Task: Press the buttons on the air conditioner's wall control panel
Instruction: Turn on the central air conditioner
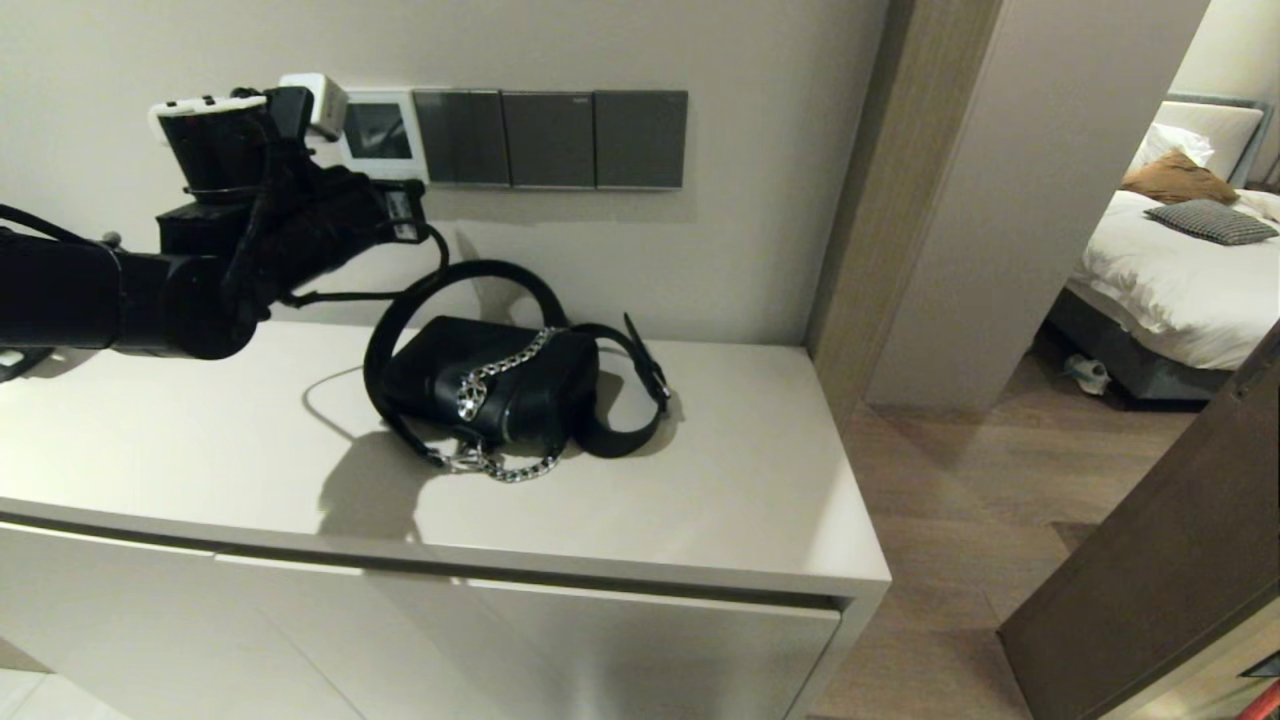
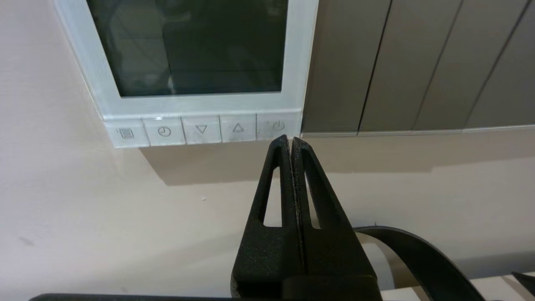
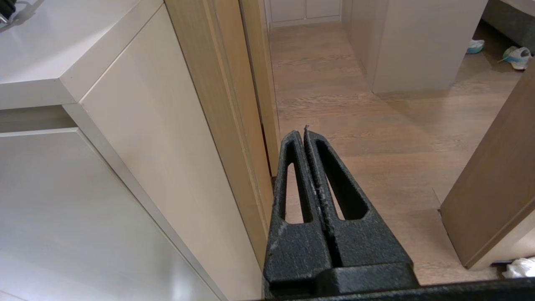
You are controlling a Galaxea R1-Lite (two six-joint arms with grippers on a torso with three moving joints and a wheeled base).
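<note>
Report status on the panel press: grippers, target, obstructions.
Left gripper shut, tips just under the power button of the wall control panel, screen dark. Right gripper shut, parked low beside the cabinet. Nothing blocking the buttons.

Up top, the head view looks forward and down over the cabinet toward the wall, from well back, taking in the left gripper raised at the control panel and the switch plates beside it. The left wrist view sits right behind that gripper's closed fingers, facing the wall from very near; the control panel and its buttons fill the area just beyond the fingertips, the switch plates alongside, so both views share this wall patch. The right wrist view looks past the right gripper, low beside the cabinet, down onto the wooden floor.
</note>
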